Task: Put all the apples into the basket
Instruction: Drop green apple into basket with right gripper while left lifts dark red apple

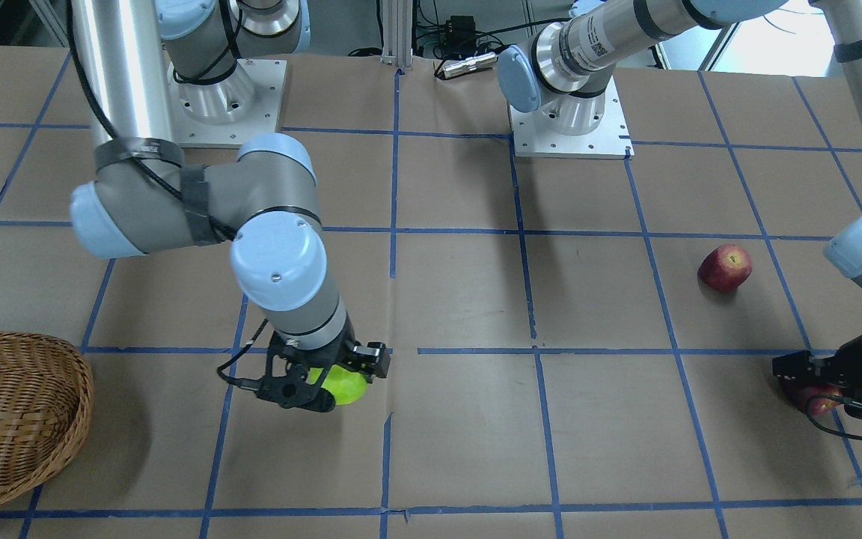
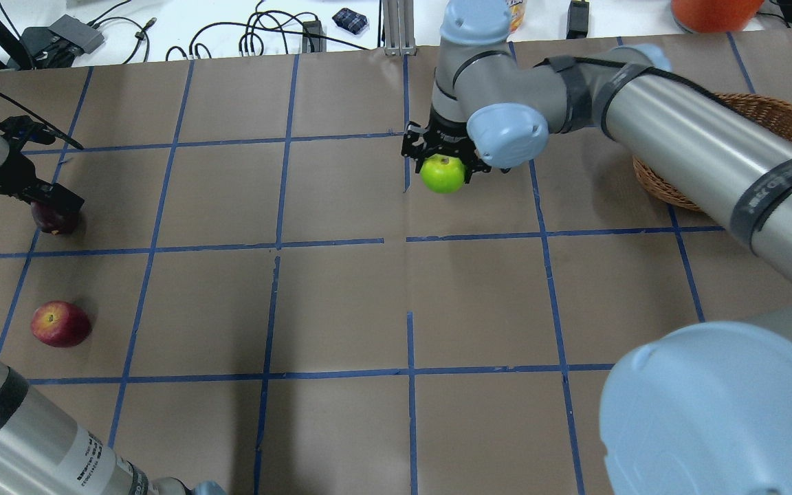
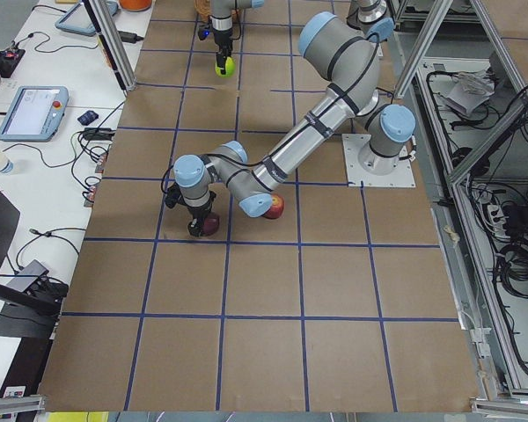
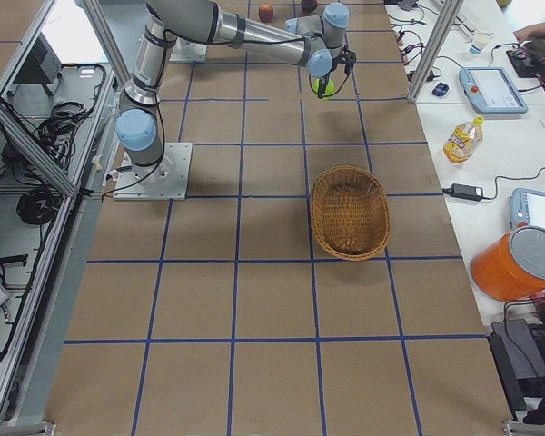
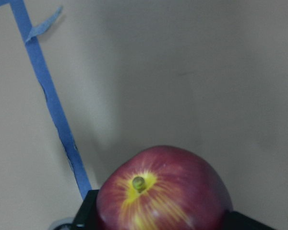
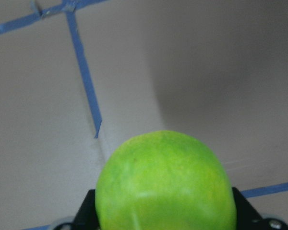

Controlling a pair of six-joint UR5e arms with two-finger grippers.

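My right gripper (image 1: 324, 383) is shut on the lime-green apple (image 1: 346, 385), held low over the table's middle; it also shows in the overhead view (image 2: 443, 173) and fills the right wrist view (image 6: 165, 184). My left gripper (image 2: 49, 205) is closing around the dark maroon apple (image 2: 56, 220), whose fingers show on both sides of it in the left wrist view (image 5: 163, 191); I cannot tell if it is lifted. The red apple with yellowish patches (image 2: 60, 323) lies free on the table. The wicker basket (image 1: 19, 359) stands beyond the right gripper, part hidden by the right arm in the overhead view (image 2: 781, 117).
Brown paper with a blue tape grid (image 2: 410, 240) covers the table. The two arm bases (image 1: 569, 120) stand at the robot's edge. Cables, a bottle (image 4: 460, 138) and an orange container (image 4: 518, 259) sit on the white bench past the far edge.
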